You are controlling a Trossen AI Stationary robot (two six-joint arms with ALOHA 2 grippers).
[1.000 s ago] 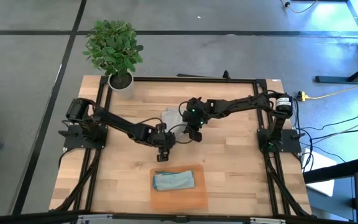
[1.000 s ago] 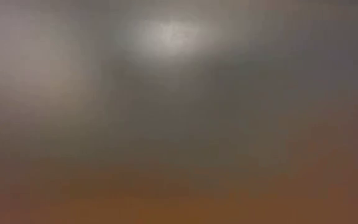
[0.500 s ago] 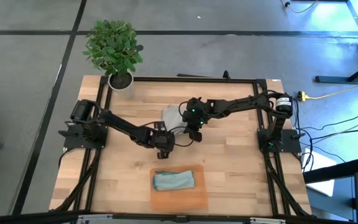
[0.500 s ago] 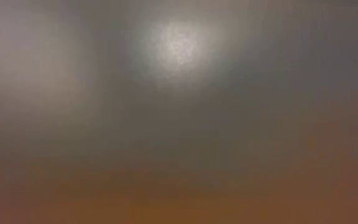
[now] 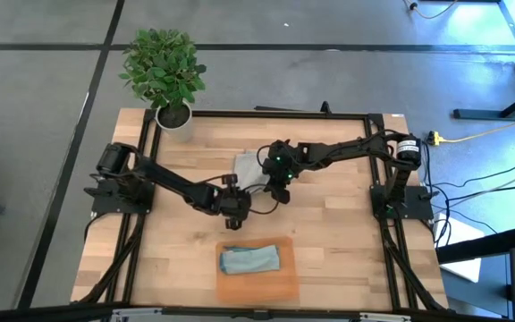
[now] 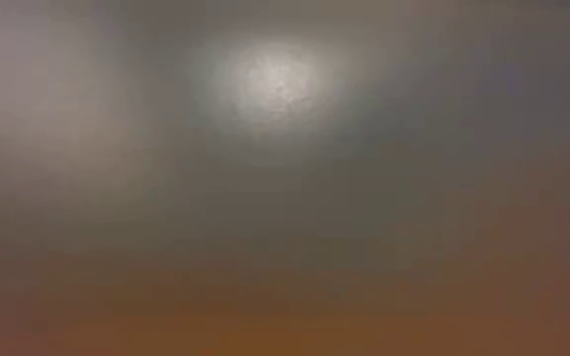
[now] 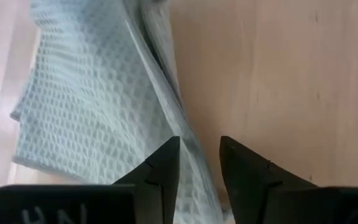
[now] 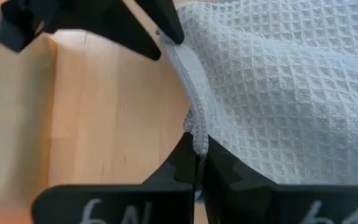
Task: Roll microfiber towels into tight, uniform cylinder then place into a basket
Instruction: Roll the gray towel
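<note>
Two arms meet near the middle of the wooden table (image 5: 329, 241), both working at the light grey towel (image 5: 247, 166), which lies flat on the boards toward the far side, a little left of centre. The right gripper (image 8: 199, 163) has its fingers pressed together on the towel's hemmed edge, a fold of the waffle weave caught between the tips, so the cloth rises slightly there. From overhead the right gripper sits just beside the towel's near right corner, its arm reaching in from the right-hand mount.

The left gripper (image 7: 200, 163) hangs just past the towel's near edge, its jaws parted with a narrow gap between them; the cloth's border runs through the gap between the fingers and bare wood shows under the right-hand one. I cannot tell whether the tips touch the fabric. In the right wrist view the left arm's dark fingers reach the same hem farther along.

The pale blue-teal towel (image 5: 249, 259) is already in the orange basket (image 5: 256, 288), lying as a loosely rolled bundle across its far half. The basket stands at the near edge of the table, well apart from both grippers.

A potted plant (image 5: 163, 70) stands at the far left corner. The low view shows only a blur
</note>
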